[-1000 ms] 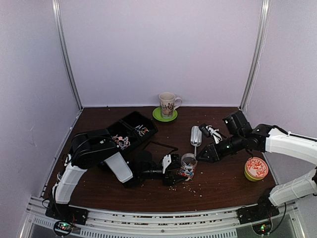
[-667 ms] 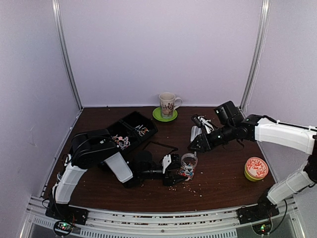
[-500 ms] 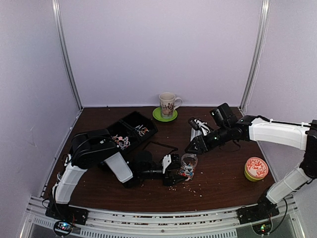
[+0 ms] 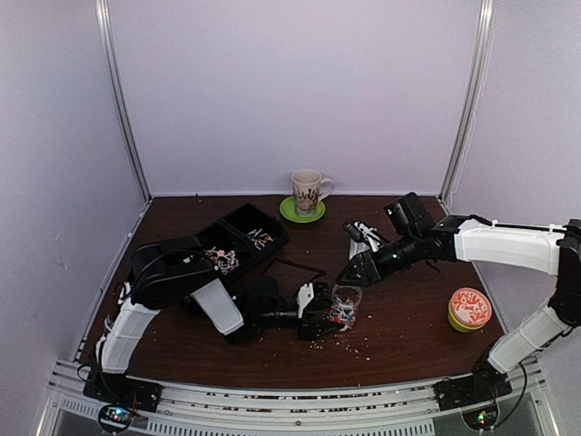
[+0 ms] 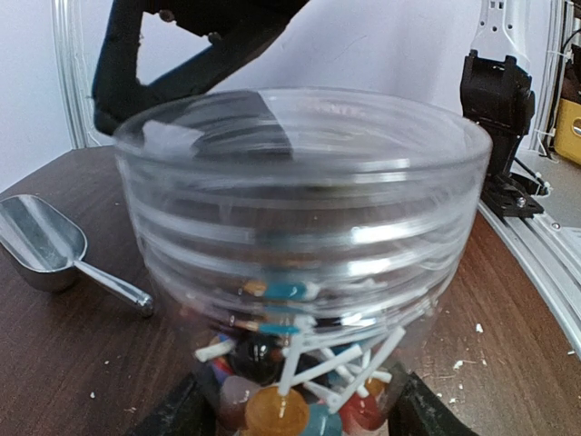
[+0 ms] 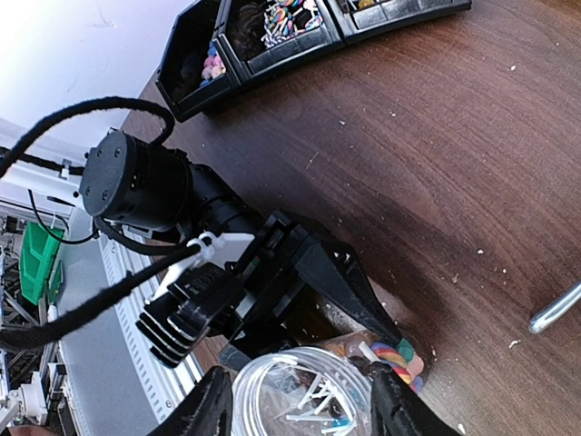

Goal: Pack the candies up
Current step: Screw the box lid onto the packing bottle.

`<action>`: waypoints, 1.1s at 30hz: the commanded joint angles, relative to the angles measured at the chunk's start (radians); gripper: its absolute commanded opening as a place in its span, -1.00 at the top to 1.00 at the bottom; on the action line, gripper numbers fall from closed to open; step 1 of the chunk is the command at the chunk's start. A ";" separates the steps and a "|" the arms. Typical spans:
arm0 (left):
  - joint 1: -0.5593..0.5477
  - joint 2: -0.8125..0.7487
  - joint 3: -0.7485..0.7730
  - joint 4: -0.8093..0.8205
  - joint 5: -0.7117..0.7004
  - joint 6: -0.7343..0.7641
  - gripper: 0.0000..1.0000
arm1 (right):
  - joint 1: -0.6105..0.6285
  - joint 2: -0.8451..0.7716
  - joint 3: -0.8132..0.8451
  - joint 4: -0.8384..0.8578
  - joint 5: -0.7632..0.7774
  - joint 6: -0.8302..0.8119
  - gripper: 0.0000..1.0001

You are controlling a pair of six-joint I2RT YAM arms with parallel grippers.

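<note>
Your left gripper (image 4: 320, 313) is clamping the jar (image 5: 300, 209) of candies (image 5: 277, 404). Your right gripper (image 4: 348, 272) is hovering above it, jaws apart. A scoop (image 5: 45, 245) is lying just beyond the jar, and a tin (image 4: 469, 309) is standing well to its right.

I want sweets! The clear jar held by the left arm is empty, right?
Not empty: the jar held by the left end effector has candies in its bottom, as the left wrist view shows.
</note>
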 commanded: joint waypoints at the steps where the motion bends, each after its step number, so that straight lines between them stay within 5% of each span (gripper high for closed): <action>1: 0.004 0.030 0.006 0.008 0.004 -0.005 -0.23 | -0.006 -0.014 -0.026 0.026 -0.019 -0.006 -0.05; 26: 0.005 0.030 0.011 -0.012 -0.013 -0.006 -0.22 | -0.005 -0.171 -0.167 -0.006 -0.015 0.024 0.27; 33: 0.005 0.030 0.017 -0.026 -0.016 -0.007 -0.22 | -0.005 -0.231 -0.176 -0.078 0.096 -0.001 0.35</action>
